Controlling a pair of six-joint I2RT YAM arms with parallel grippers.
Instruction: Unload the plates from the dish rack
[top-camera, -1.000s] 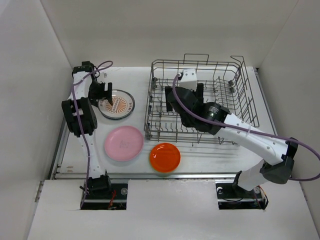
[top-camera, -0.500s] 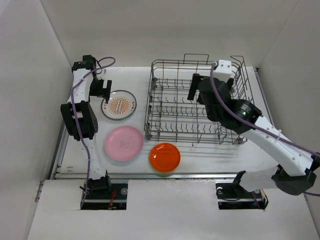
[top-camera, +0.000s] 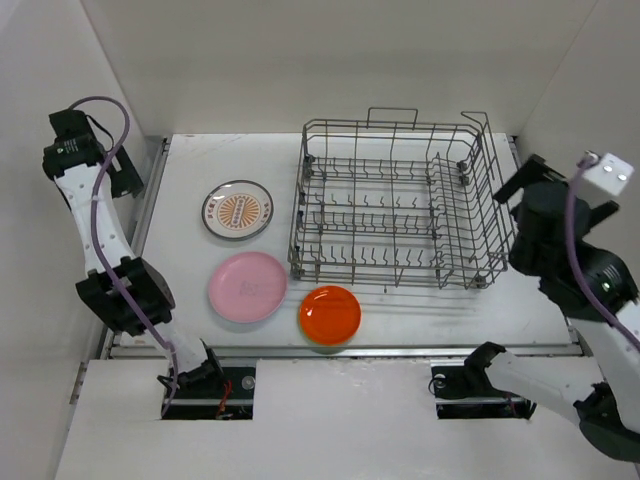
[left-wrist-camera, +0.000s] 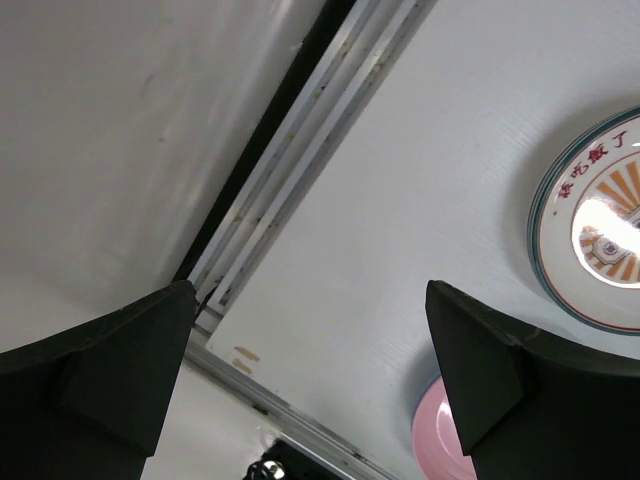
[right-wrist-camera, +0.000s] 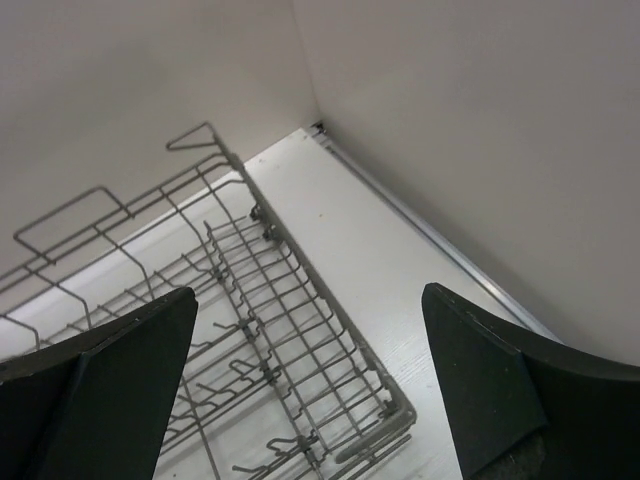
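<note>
The grey wire dish rack (top-camera: 395, 126) stands at the middle back and holds no plates. Three plates lie flat on the table left and in front of it: a dark-rimmed plate with an orange centre (top-camera: 236, 210), a pink plate (top-camera: 247, 287) and an orange plate (top-camera: 331, 314). My left gripper (top-camera: 124, 177) is raised by the left wall, open and empty. The left wrist view (left-wrist-camera: 310, 400) shows the dark-rimmed plate (left-wrist-camera: 600, 235) and the pink plate's edge (left-wrist-camera: 435, 445). My right gripper (top-camera: 528, 190) is open and empty, raised right of the rack. The right wrist view (right-wrist-camera: 310, 400) shows the rack's right end (right-wrist-camera: 330, 312).
White walls close in the table on the left, back and right. A metal rail (left-wrist-camera: 300, 170) runs along the table's left edge. A strip of bare table (right-wrist-camera: 400, 270) lies between the rack and the right wall.
The right arm has pulled out of the rack and swung up to the right. The left arm has lifted from the dark-rimmed plate and swung back to the left wall.
</note>
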